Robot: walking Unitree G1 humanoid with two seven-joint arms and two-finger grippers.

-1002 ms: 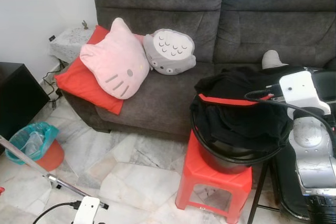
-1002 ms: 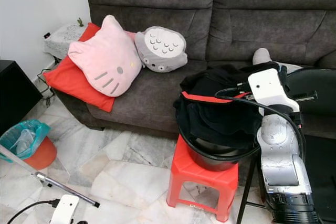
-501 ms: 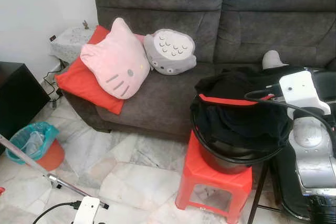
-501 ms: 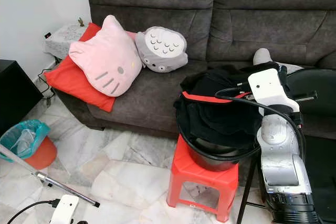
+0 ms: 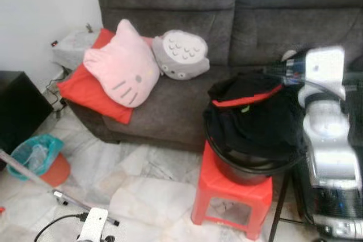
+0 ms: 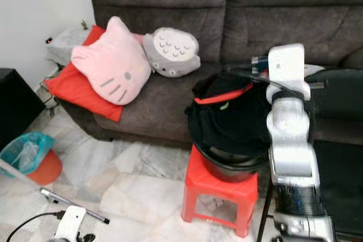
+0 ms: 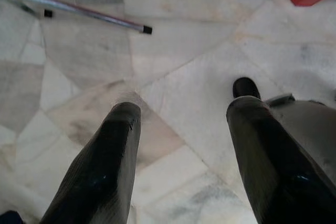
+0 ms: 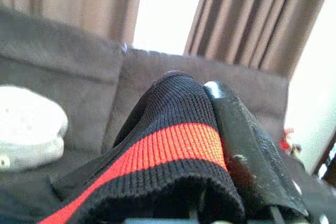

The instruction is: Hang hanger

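Note:
A black knit garment with a red stripe is heaped in a black bucket on a red stool. My right gripper is raised above the bucket's far right side and is shut on the garment's red-striped edge, which is lifted up. In the right wrist view one black finger presses against the knit fabric. My left gripper hangs low over the marble floor, open, with nothing between its fingers.
Behind the stool stands a dark grey sofa with a pink cat cushion, a grey cushion and a red cushion. A teal-lined bin, a metal rod and a black cabinet are at the left.
My right arm has risen and swung upright, pulling the red-striped edge of the garment up off the bucket. The picture has shifted slightly and blurred.

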